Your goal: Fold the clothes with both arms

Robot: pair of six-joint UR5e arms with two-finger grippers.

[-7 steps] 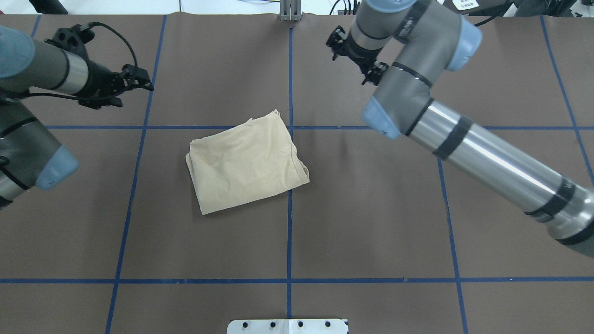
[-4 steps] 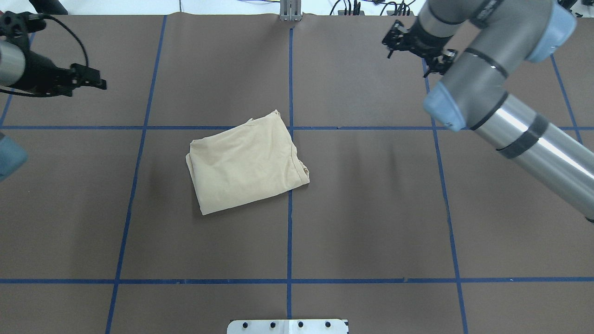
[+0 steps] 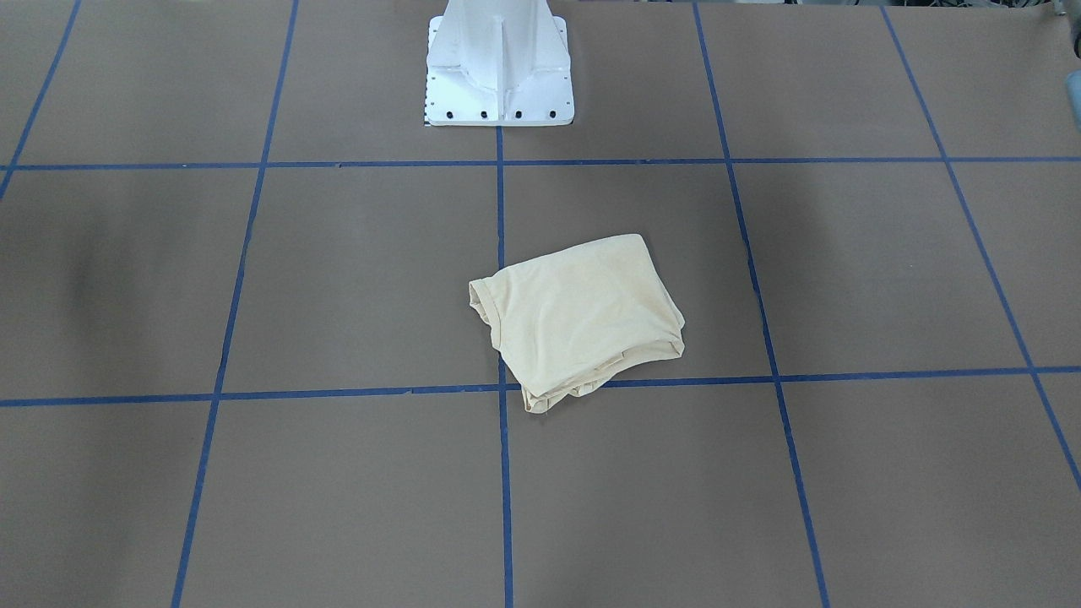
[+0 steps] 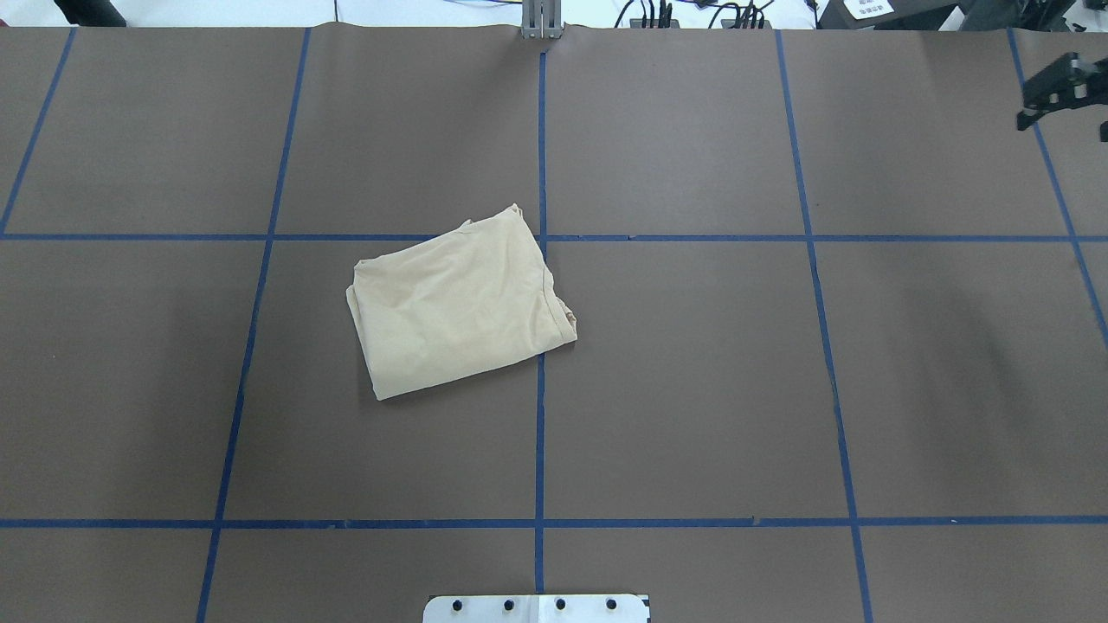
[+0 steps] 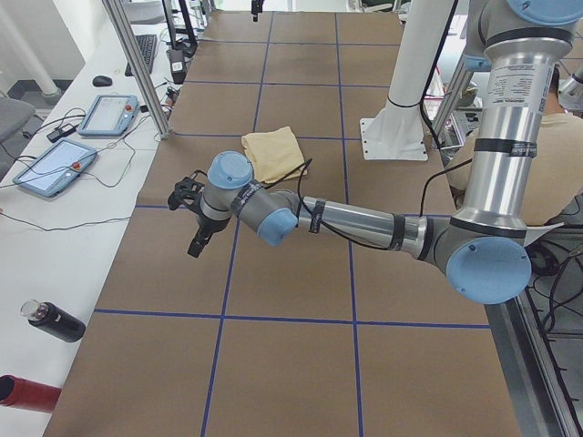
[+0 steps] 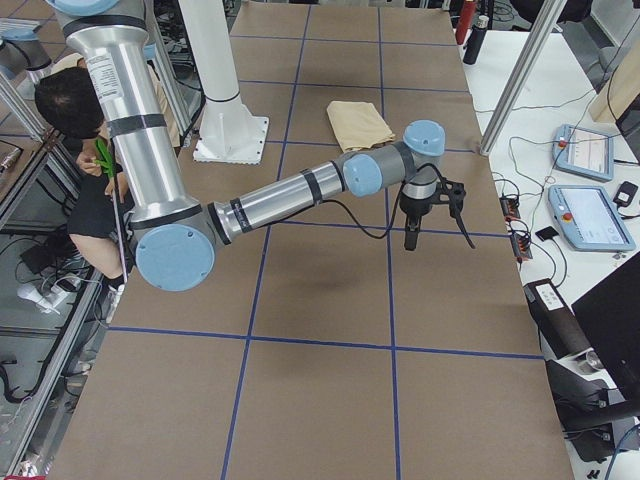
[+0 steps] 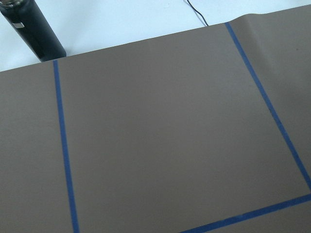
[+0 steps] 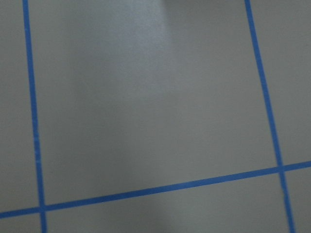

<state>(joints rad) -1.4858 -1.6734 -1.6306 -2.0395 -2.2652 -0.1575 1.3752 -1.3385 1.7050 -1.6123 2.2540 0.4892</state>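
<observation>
A: Front view: the cream T-shirt (image 3: 583, 317) lies mid-table by a blue tape crossing (image 3: 502, 388), folded into a compact slanted packet, print hidden.
B: Overhead: edges slightly ragged. Folding looks done, maybe a tidy-up left. Right gripper (image 4: 1058, 86) sits at the edge, well apart, open and empty.
A: Left side: left gripper (image 5: 196, 218) hangs clear of the cloth. It's open and empty too.
B: Wrists: brown mat (image 7: 170, 136), plus a black bottle and white tabletop in the left one

Bare table (image 4: 692, 389) rings the folded shirt (image 4: 459, 303); the white pedestal (image 3: 498, 76) stands apart.

Pale cream-yellow T-shirt (image 4: 459, 303), folded into a skewed rectangle, flat before the pedestal base (image 3: 498, 76), left arm (image 5: 355, 221) and right arm (image 6: 290, 195) stretched low outward from the base
</observation>
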